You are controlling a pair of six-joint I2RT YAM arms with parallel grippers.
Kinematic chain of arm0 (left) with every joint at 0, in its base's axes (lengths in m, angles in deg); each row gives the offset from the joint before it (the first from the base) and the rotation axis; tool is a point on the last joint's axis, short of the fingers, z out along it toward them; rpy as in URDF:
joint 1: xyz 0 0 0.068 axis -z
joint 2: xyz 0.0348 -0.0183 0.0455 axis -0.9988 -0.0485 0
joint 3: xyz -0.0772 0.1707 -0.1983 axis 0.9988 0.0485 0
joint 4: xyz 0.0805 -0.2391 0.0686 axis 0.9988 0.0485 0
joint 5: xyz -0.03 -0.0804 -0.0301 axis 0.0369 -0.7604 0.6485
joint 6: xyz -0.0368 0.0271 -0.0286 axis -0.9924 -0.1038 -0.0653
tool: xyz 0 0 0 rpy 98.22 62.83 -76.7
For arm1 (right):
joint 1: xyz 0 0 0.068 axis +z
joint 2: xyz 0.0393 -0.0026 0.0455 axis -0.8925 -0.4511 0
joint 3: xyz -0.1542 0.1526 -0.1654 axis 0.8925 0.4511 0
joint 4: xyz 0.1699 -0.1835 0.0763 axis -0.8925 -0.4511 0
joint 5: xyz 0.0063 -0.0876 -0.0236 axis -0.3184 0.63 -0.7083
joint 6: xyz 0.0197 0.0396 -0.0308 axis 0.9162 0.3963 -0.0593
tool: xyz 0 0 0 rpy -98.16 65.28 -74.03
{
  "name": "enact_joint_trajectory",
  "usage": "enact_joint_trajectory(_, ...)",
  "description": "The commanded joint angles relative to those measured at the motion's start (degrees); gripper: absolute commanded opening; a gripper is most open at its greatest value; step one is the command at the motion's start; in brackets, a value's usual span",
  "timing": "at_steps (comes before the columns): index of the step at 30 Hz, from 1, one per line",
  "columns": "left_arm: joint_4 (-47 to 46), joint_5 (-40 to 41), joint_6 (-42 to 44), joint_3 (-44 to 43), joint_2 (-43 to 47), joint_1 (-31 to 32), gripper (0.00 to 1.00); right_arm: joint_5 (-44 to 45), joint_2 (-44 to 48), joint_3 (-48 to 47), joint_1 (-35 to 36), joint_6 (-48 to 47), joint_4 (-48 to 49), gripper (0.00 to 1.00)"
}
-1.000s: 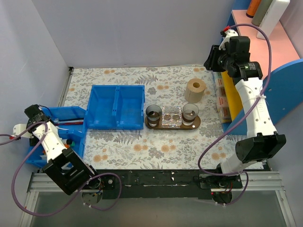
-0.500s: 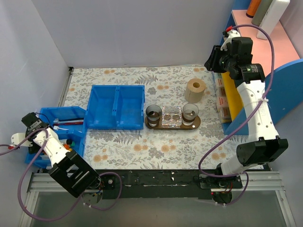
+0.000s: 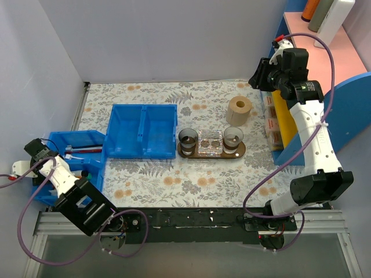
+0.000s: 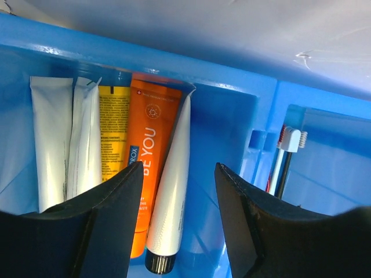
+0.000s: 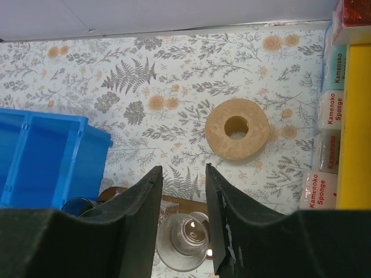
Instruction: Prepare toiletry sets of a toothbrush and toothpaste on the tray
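Observation:
My left gripper (image 4: 178,169) is open and empty, hovering over the far-left blue bin (image 3: 95,139); in the top view this gripper (image 3: 36,152) is at the bin's left end. Below it lie several tubes: the yellow toothpaste (image 4: 112,136), partly under an orange tube (image 4: 148,168), and a white tube with a black cap (image 4: 169,202) between the jaws. A toothbrush (image 4: 287,152) lies in the neighbouring compartment, and toothbrushes (image 3: 81,149) also show in the top view. The brown tray (image 3: 239,152) holds two dark cups and a clear box. My right gripper (image 5: 182,169) is open and empty, high up, behind and to the right of the tray (image 5: 181,204).
A double blue bin (image 3: 142,130) stands left of the tray. A roll of brown paper tape stands behind the tray, also in the right wrist view (image 5: 237,128). Sponge packs (image 5: 326,152) and a yellow box (image 3: 279,116) line the right edge. A pink shelf (image 3: 324,40) is at the far right.
My left gripper has shifted nearer and a little left over the far-left bin. My right gripper has stayed almost still.

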Motion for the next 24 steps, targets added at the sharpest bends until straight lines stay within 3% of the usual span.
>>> enact_joint_trajectory(1,-2.59,0.27,1.08,1.18,-0.99,-0.42,0.52,-0.79,1.86,-0.04,-0.37,1.31,2.62,0.43)
enact_joint_trajectory(19,-10.06,0.09,4.86,6.89,-4.6,-0.95,0.48,-0.44,-0.16,-1.19,-0.45,3.24,3.23,0.43)
enact_joint_trajectory(22,-10.15,0.35,4.51,7.16,-4.33,-0.95,0.36,-0.96,-1.03,-2.42,-0.37,3.42,2.88,0.43)
enact_joint_trajectory(24,-9.45,1.23,3.89,6.99,-4.16,-0.95,0.35,-1.23,-1.39,-3.47,-0.37,3.59,2.7,0.42)
